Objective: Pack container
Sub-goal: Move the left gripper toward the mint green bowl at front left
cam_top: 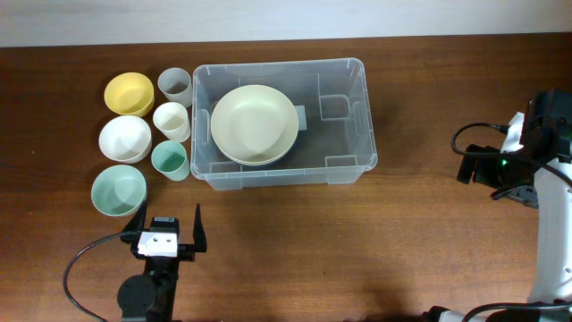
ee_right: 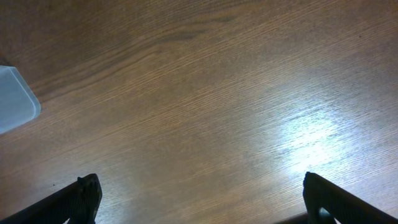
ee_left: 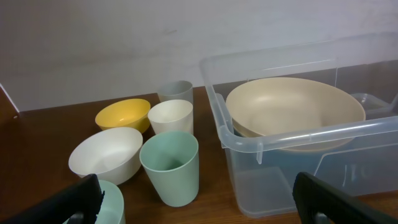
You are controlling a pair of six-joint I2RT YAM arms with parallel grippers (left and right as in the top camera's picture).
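Observation:
The clear plastic container (cam_top: pixel 344 148) sits at the table's middle back with a large cream bowl (cam_top: pixel 255 123) inside its left half; both also show in the left wrist view, the container (ee_left: pixel 298 134) and the cream bowl (ee_left: pixel 292 109). Left of it stand a yellow bowl (cam_top: pixel 129 92), a white bowl (cam_top: pixel 124 138), a mint bowl (cam_top: pixel 118 190), a grey cup (cam_top: pixel 174 84), a cream cup (cam_top: pixel 172 121) and a mint cup (cam_top: pixel 169 160). My left gripper (cam_top: pixel 170 225) is open and empty, in front of the mint bowl. My right gripper (ee_right: pixel 199 199) is open and empty over bare wood at the far right.
In the left wrist view the mint bowl (ee_left: pixel 170 167) is nearest, with the white bowl (ee_left: pixel 107 154), yellow bowl (ee_left: pixel 123 114) and cream cup (ee_left: pixel 170 116) behind. A container corner (ee_right: pixel 15 102) shows at the right wrist view's left edge. A white wall backs the table.

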